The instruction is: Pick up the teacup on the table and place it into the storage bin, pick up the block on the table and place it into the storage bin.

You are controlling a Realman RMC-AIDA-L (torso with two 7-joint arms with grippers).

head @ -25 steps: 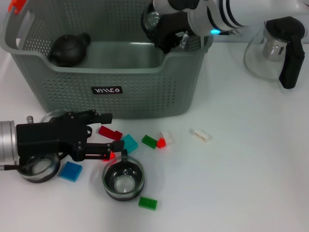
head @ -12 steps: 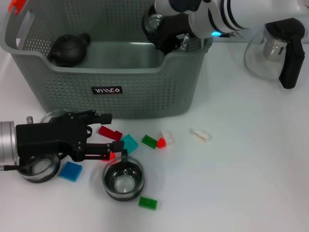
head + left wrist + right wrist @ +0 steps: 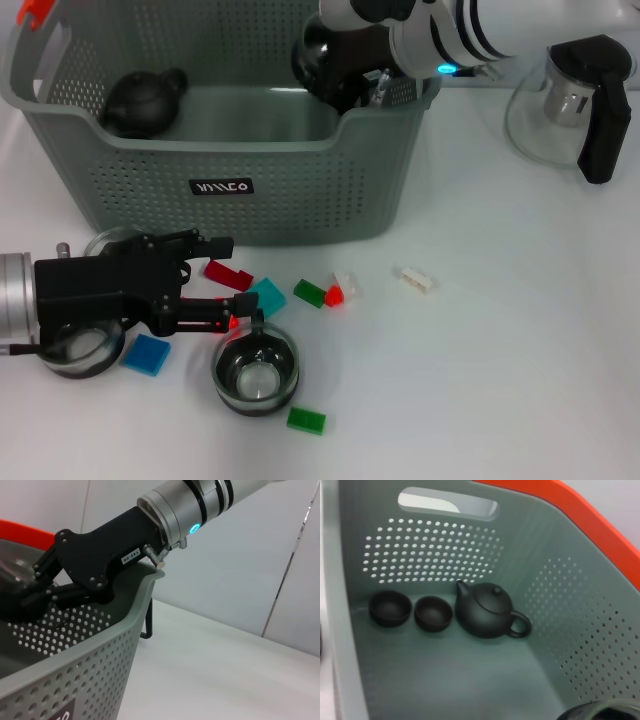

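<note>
right gripper (image 3: 335, 70) held over storage bin (image 3: 230, 150) rim, clamped on teacup (image 3: 322, 52) for release inside | left gripper (image 3: 232, 285) spread above red block (image 3: 228, 274), just in front of bin

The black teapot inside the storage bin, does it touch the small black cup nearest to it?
Apart. In the right wrist view a thin strip of the bin floor shows between the black teapot and the nearest small black cup in the storage bin.
</note>
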